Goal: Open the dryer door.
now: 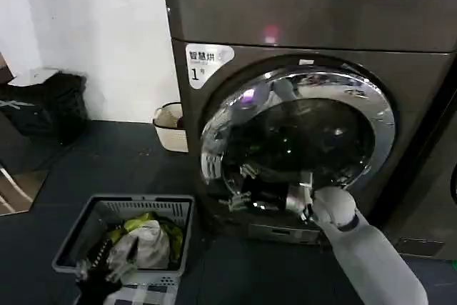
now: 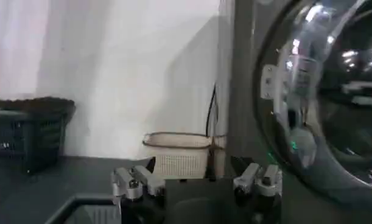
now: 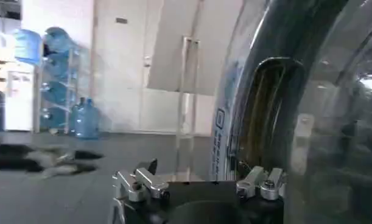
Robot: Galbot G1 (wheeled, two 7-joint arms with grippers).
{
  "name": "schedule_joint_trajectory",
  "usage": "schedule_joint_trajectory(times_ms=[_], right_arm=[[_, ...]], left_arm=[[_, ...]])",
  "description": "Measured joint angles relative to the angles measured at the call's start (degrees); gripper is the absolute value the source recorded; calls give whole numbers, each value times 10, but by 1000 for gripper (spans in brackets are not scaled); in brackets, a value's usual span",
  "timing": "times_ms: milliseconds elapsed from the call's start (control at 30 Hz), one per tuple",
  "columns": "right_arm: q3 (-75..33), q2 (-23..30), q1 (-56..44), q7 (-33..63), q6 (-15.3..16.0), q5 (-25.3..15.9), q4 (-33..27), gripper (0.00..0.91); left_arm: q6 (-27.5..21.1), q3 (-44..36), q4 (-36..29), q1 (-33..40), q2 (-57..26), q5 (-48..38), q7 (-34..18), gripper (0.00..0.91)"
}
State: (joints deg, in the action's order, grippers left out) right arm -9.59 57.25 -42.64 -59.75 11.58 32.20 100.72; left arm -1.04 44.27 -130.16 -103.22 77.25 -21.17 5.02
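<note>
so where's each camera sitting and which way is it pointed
Head view: on the robot's head, looking forward and down at the dryer; the right arm reaches to the lower rim of the dryer door, right pincer at the chrome ring.
Left wrist view: low on the left arm, facing the dryer's left side and a white basket; the open left pincer shows.
Right wrist view: close along the door's edge; the open right pincer shows.
All three share the door.

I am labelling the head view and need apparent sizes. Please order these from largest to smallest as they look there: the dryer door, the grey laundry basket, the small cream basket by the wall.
1. dryer door
2. grey laundry basket, nearer the camera, so it looks enlarged
3. cream basket
</note>
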Motion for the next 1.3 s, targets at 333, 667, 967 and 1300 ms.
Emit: schedule_joint_trajectory(times_ms=[333,667,967,1300], right_arm=[[-60,-45,-68,-99,26,17,70,907],[-154,-79,-154,-187,19,18,119,907],[-253,-82,-229,-227,-17,43,122,907],[-417,-62,-318,-240,-28,48,108,907]], left_arm=[[45,22,80,84,-148,-110,18,907],[59,-28,169,186,-292,-196,70,907],[60,-163,252,341,-380,-320,127,907],[70,-336,274,497,-410,-362,184,907]])
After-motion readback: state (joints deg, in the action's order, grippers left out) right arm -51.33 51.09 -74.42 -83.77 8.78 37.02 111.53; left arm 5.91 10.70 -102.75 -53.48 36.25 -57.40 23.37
